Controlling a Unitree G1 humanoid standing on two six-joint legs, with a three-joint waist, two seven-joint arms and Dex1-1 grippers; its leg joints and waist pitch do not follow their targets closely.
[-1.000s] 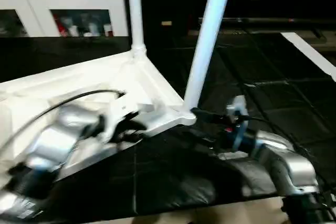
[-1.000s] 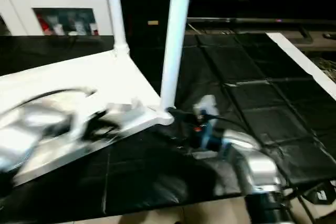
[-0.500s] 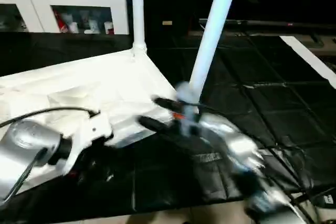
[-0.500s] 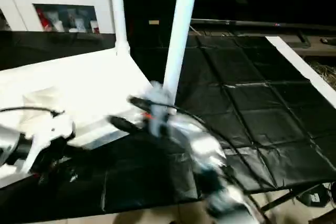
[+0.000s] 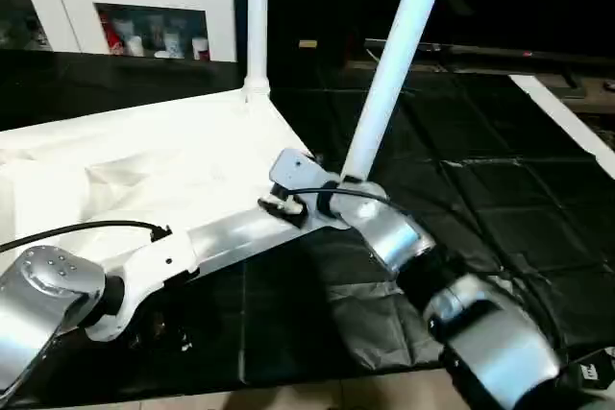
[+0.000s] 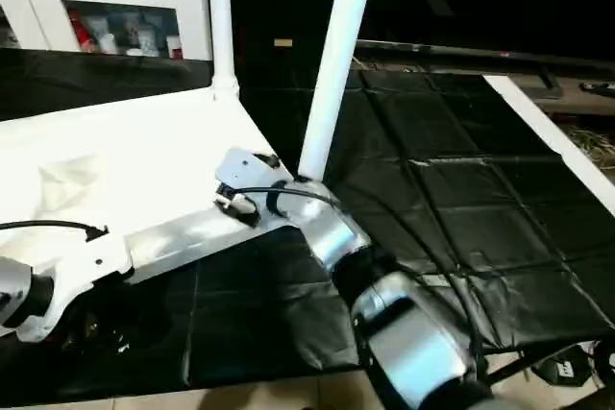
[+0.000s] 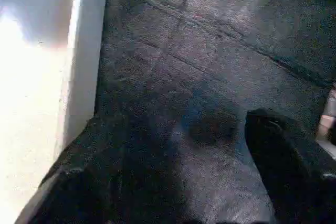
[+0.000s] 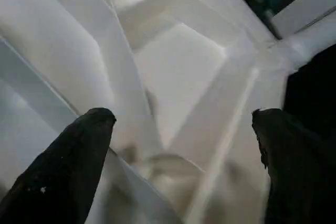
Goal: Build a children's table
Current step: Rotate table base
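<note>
While the upturned children's table (image 5: pixel 144 170) lies left on the black tabletop (image 5: pixel 500 189), two legs up, the right hand (image 8: pixel 178 145) hovers spread over its ribs; left hand (image 7: pixel 173 182) spread beside its edge

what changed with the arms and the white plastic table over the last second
The right gripper, jaws wide open, swung from above the black mat beside the near corner down over the ribbed underside of the white plastic tabletop. The left gripper drew back off the tabletop's near edge to the black mat, its jaws now apart and empty. The tabletop and its two upright white legs stayed put.
</note>
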